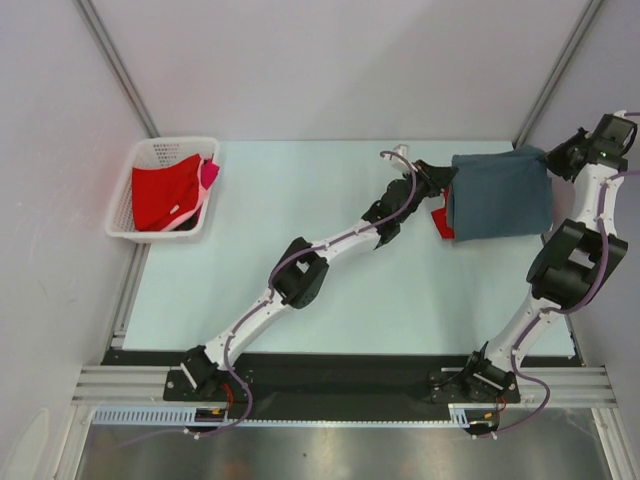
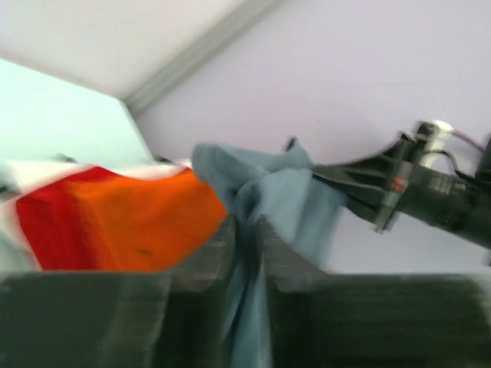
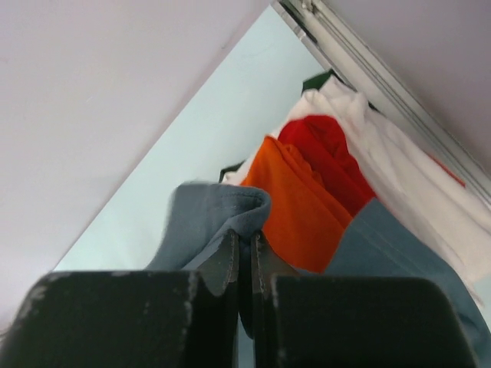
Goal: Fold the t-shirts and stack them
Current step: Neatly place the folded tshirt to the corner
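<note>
– Where is the grey shirt (image 1: 498,193)?
– It is stretched over an orange shirt (image 2: 138,222) at the far right of the bench (image 1: 300,220).
– And the fingers?
– Grey cloth is pinched by the left fingers (image 2: 215,264) and the right fingers (image 3: 222,268).

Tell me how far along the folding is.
Done: an orange t-shirt and a red t-shirt lie folded together at right. In hand: left gripper and right gripper pinch the grey t-shirt above them. Remaining: another red shirt and a pink shirt sit in the basket.
</note>
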Motion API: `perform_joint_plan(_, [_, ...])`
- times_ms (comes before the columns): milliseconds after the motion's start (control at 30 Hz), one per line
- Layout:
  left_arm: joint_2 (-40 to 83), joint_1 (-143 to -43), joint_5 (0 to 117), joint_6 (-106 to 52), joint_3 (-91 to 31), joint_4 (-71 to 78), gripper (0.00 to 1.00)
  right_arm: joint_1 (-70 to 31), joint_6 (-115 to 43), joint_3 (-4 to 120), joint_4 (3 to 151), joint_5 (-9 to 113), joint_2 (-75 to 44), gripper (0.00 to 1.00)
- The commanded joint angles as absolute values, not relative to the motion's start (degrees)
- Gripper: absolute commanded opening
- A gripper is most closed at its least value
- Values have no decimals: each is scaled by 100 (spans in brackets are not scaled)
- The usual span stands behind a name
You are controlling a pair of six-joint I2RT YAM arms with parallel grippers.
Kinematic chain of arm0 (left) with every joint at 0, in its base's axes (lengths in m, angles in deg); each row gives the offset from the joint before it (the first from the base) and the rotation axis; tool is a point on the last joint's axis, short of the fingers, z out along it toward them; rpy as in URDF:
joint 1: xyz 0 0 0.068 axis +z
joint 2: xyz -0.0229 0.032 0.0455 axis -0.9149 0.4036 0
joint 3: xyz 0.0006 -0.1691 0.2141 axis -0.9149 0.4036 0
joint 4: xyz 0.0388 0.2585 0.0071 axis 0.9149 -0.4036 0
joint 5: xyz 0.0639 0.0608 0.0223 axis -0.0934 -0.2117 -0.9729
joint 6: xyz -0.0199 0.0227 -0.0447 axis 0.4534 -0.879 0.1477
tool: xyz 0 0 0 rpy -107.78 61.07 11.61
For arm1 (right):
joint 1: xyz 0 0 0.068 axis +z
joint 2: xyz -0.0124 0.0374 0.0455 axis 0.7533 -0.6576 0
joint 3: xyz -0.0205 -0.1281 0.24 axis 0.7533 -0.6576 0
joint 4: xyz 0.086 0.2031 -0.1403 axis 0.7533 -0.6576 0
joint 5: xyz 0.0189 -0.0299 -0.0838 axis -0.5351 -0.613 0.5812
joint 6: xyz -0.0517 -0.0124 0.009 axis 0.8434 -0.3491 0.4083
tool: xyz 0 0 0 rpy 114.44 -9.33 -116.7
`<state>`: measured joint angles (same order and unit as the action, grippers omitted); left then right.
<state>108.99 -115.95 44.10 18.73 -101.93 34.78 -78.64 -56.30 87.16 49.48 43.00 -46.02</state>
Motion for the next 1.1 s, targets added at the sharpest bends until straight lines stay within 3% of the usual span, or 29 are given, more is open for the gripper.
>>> perform_joint_plan(0, [11035, -11462, 3398, 1673, -10624, 4104, 35, -7991, -5718, 9231, 5634, 4424, -5019, 0])
perform_joint_plan(33, [11043, -11454, 3267, 1498, -10615, 4112, 44, -7991, -5753, 9249, 5748, 4363, -5220, 0])
perform_joint_plan(67, [11070, -11428, 3065, 1461, -10615, 4173, 58, -7999, -5840, 9284, 5845, 4275, -5335, 6])
perform_joint_plan(100, [11113, -11401, 3028, 1417, -10737, 4200, 89, -7999, -5894, 9363, 6063, 4239, -5458, 18])
perform_joint_plan(133, [11166, -11357, 3028, 1304, -10817, 4200, 98, -7991, -5938, 9424, 6153, 4204, -5607, 41])
perform_joint_plan(167, [11149, -11253, 3037, 1233, -10826, 4296, 100, -7964, -6025, 9582, 6136, 4265, -5896, 75])
perform_joint_plan(200, [11088, -11191, 3202, 1163, -10713, 4340, 100, -7938, -6000, 9940, 6075, 4204, -6081, 83])
perform_joint_plan(267, [10669, -10989, 3422, 1004, -10397, 4437, 100, -7798, -5799, 10573, 5716, 4125, -6590, 88])
perform_joint_plan(333, [10264, -10883, 3791, 725, -9642, 4621, 100, -7675, -5614, 11144, 5197, 4282, -6725, 88])
perform_joint_plan(433, [9533, -10760, 4142, 285, -8886, 4562, 100, -7481, -5446, 10877, 5204, 4721, -6401, 88])
perform_joint_plan(667, [7565, -10663, 4355, -200, -6707, 4148, 100, -6901, -4743, 10393, 4906, 7144, -5250, 97])
perform_joint_plan(833, [6334, -10575, 4276, -464, -4878, 4428, 100, -6620, -4558, 9620, 5011, 7333, -4275, 92])
perform_joint_plan(933, [5710, -10470, 4504, -482, -4350, 4045, 100, -6488, -4689, 9057, 5046, 7149, -3835, 82])
perform_joint_plan(1033, [5244, -10312, 4987, -377, -4103, 3500, 100, -6453, -5032, 8409, 5265, 6869, -3544, 61])
perform_joint_plan(1067, [5156, -10276, 5136, -324, -4059, 3358, 100, -6496, -5146, 8266, 5327, 6754, -3378, 47])
